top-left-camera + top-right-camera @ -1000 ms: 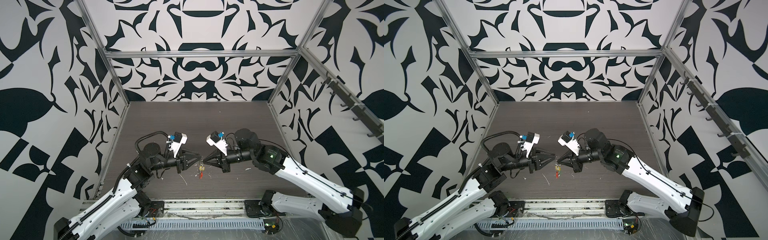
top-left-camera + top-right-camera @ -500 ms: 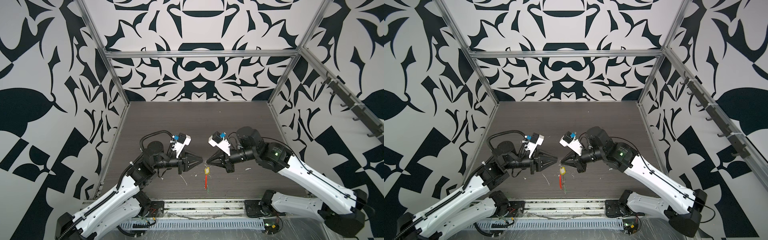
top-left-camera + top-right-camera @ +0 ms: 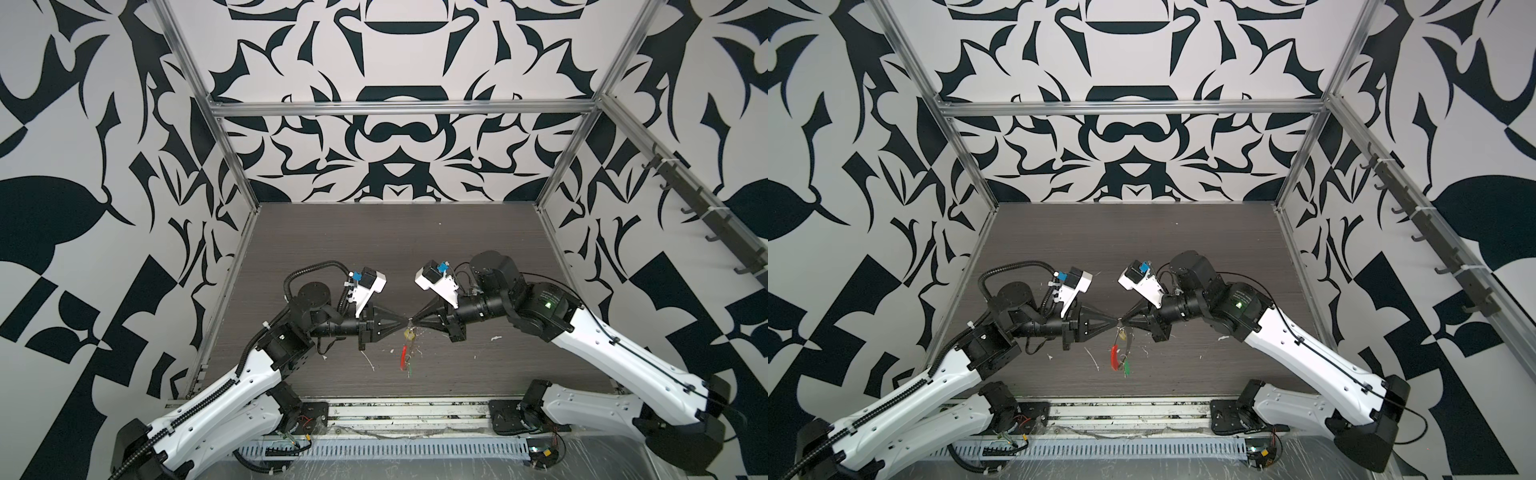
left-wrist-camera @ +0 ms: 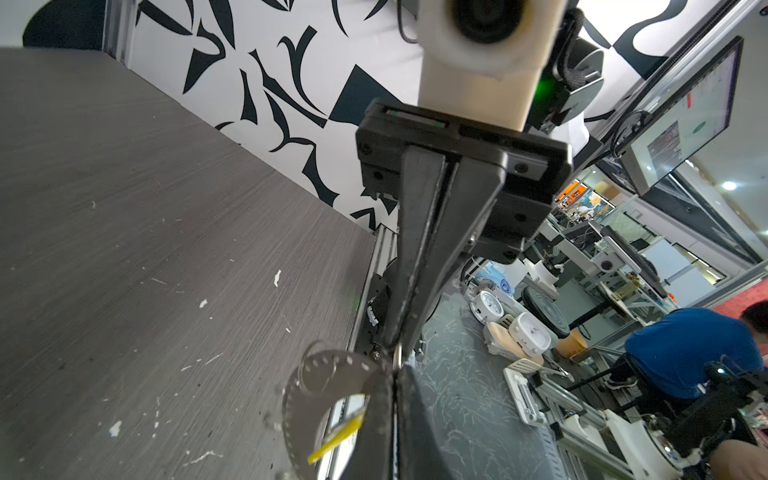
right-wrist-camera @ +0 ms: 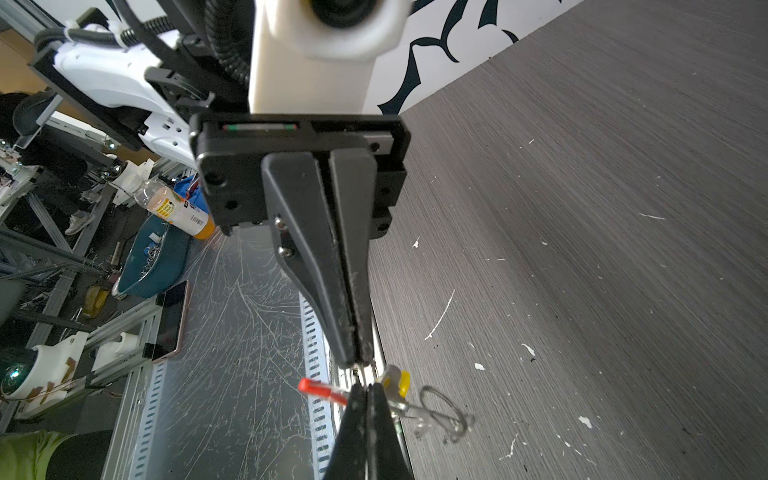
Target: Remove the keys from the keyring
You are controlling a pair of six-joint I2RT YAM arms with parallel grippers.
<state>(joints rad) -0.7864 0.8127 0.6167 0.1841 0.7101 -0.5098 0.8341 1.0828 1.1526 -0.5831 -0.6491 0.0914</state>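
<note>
Above the dark table's front middle, my left gripper [image 3: 406,330] and right gripper [image 3: 413,329] meet tip to tip, both shut on the thin silver keyring [image 4: 324,368]. It hangs below them in both top views. From it dangle the yellow key [image 3: 410,335] just under the tips and the green key [image 3: 410,368] lowest, beside the ring's red sleeve [image 3: 402,357]. In the left wrist view the perforated arc curves out beside my shut jaws, with the yellow key [image 4: 338,434] behind it. The right wrist view shows the red sleeve [image 5: 322,390], the yellow key [image 5: 397,382] and a small wire loop [image 5: 440,409] either side of my shut jaws.
White flecks and scratches [image 3: 370,361] mark the table [image 3: 395,249] under the hanging ring. Patterned walls on aluminium posts [image 3: 232,166] close three sides. The front rail [image 3: 407,411] carries both arm bases.
The left gripper moved right to the keyring and shut on it. The ring, bunched a second ago, now hangs down long below the tips. The right gripper stayed shut.
</note>
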